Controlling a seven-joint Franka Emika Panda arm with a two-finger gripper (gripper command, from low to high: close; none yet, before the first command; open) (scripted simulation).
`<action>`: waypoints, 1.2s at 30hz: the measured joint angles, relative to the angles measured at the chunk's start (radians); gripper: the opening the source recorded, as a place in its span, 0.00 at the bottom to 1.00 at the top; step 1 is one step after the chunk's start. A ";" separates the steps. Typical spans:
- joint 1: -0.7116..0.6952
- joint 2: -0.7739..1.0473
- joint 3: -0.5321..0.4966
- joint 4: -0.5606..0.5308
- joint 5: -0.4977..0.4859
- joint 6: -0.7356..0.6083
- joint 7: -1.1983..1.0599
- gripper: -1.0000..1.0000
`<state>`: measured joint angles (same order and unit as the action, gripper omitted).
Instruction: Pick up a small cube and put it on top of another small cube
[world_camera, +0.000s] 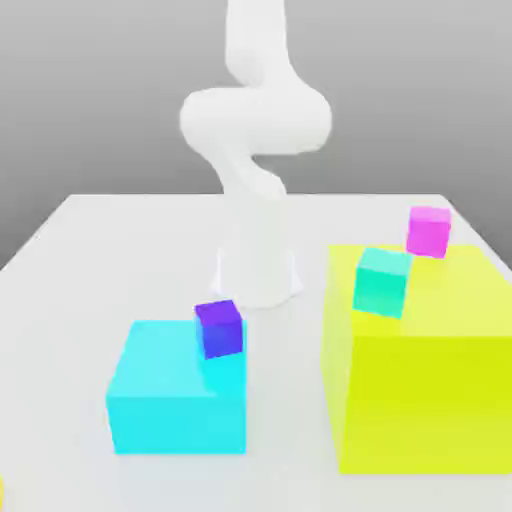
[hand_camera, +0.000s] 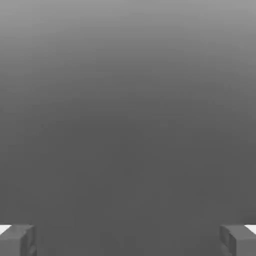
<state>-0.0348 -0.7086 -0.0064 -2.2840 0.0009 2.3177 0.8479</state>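
The small teal cube (world_camera: 382, 282) rests on the top of the big yellow block (world_camera: 430, 390), near that block's front left corner at the exterior view's right. At the exterior view's bottom left edge a thin bright yellow sliver (world_camera: 1, 492) pokes in, cut off by the frame; it looks like the small yellow cube. In the hand view my gripper (hand_camera: 128, 242) is open, its two grey fingertips (hand_camera: 17, 240) standing wide apart with only plain grey background between them. The white arm (world_camera: 255, 130) rises from its base and leaves the picture at the top.
A small magenta cube (world_camera: 429, 231) sits at the yellow block's back right. A big cyan block (world_camera: 178, 392) stands at the front left with a small purple cube (world_camera: 219, 328) on its back right corner. The arm's base (world_camera: 258, 272) stands mid-table behind both blocks.
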 joint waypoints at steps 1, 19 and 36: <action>-0.015 0.039 -0.003 0.007 0.001 0.008 0.020 0.50; -0.224 0.695 -0.109 0.122 0.028 0.135 0.349 0.50; -0.380 1.313 -0.152 0.237 0.186 0.321 0.497 0.00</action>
<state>-0.4151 0.6041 -0.1581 -2.0472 0.1866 2.6391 1.3446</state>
